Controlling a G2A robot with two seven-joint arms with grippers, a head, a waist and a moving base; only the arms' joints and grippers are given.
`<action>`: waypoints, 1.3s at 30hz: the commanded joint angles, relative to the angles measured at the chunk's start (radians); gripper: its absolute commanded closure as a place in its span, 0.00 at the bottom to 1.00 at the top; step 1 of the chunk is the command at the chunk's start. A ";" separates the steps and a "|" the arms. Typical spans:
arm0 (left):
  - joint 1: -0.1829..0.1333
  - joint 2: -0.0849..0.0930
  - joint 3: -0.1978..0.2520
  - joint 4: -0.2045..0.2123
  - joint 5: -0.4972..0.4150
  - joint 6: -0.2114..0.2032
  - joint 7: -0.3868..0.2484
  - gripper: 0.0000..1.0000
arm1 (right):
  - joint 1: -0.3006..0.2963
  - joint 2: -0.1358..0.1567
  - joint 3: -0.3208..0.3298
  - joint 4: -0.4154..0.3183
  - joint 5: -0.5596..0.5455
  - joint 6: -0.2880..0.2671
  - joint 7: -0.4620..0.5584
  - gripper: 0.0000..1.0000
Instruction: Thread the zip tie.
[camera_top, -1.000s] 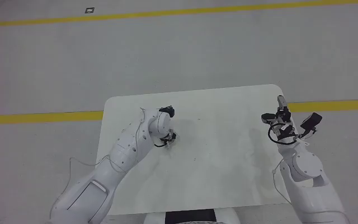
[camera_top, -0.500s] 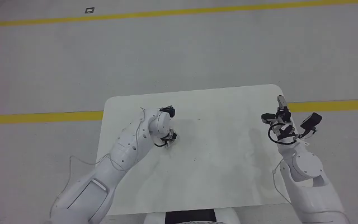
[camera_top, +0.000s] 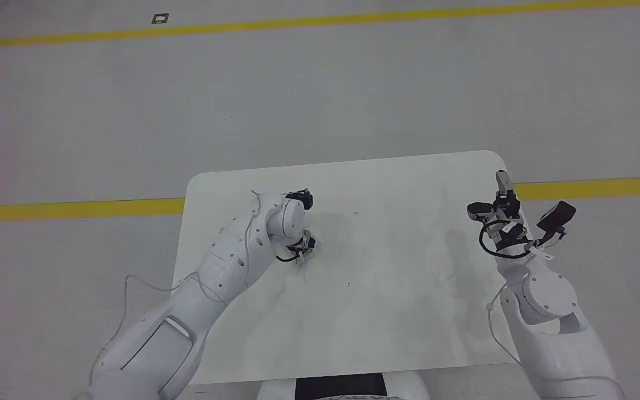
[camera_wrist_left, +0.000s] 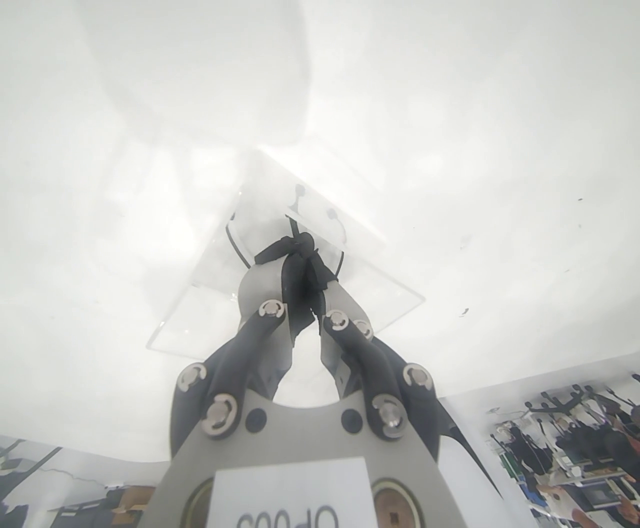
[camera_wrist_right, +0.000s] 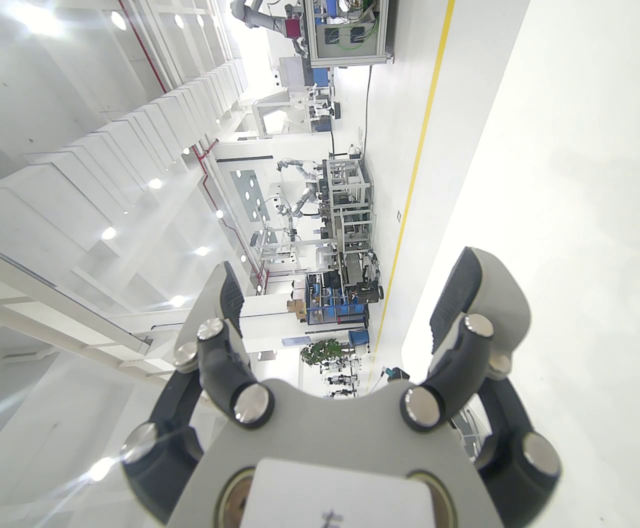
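The left jaws clench the zip tie (camera_wrist_left: 292, 225) over the clear plate (camera_wrist_left: 372, 285), and the right jaws hang released. It seems best to feed the tie straight and slowly, lest the plate slide.

The top view looks down from overhead on the whole table (camera_top: 400, 200) and the floor (camera_top: 300, 80) beyond. The left wrist view sits close behind the left gripper (camera_wrist_left: 300, 247), facing the table. The right wrist view looks past the right gripper (camera_wrist_right: 347, 280), along the table into the hall (camera_wrist_right: 325, 200). All three share the table.
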 joint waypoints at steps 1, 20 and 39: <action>-0.002 0.000 0.001 0.003 -0.002 0.001 0.002 1.00 | 0.000 0.000 0.000 0.000 0.000 0.000 0.000 0.00; 0.086 0.060 -0.088 -0.219 0.094 0.035 -0.053 1.00 | 0.000 0.000 0.000 0.000 0.000 0.000 0.000 0.00; 0.285 0.151 -0.344 -0.565 0.063 -0.088 -0.141 1.00 | 0.000 0.000 0.000 0.000 0.000 0.000 0.000 0.00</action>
